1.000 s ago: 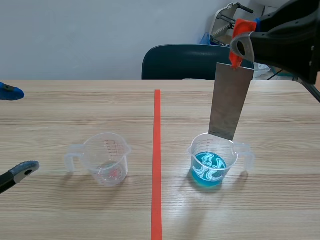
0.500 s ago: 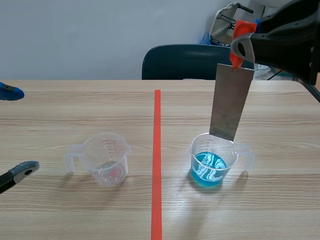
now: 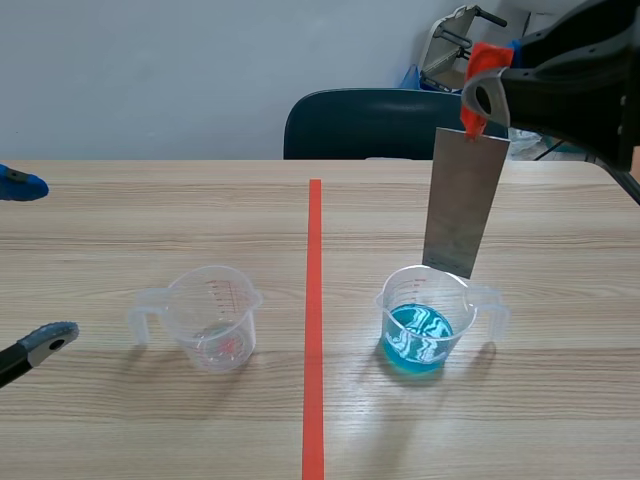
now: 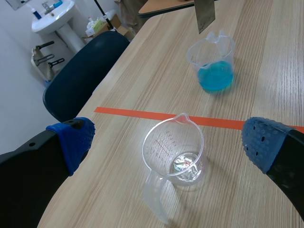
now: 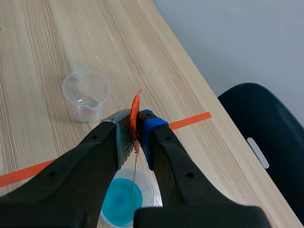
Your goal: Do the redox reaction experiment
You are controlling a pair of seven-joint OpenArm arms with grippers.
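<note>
Surface: pale wood tabletop point(image 3: 150, 210), dark blue chair point(image 3: 370, 125) behind. Your right hand point(image 5: 135, 135) clamps the flat grey metal strip point(image 3: 462, 205) at its top; long axis near vertical, lower end above the clear cup of blue liquid point(image 3: 425, 320). Your left hand point(image 4: 168, 140): open.

Scene view: left gripper point(image 3: 33, 264) is mostly off frame at 9 o'clock, only two pad tips poke in. Right arm point(image 3: 580, 80) runs off at 2 o'clock. Left wrist cam catches just a lower corner of the metal plate point(image 4: 205, 15), rest is cropped. Right wrist cam: plate is edge-on, a thin line, and the right gripper point(image 5: 135, 130) covers part of the blue-liquid cup point(image 5: 118, 202). Markings on the clear cup point(image 3: 214, 318) too tiny to read
</note>
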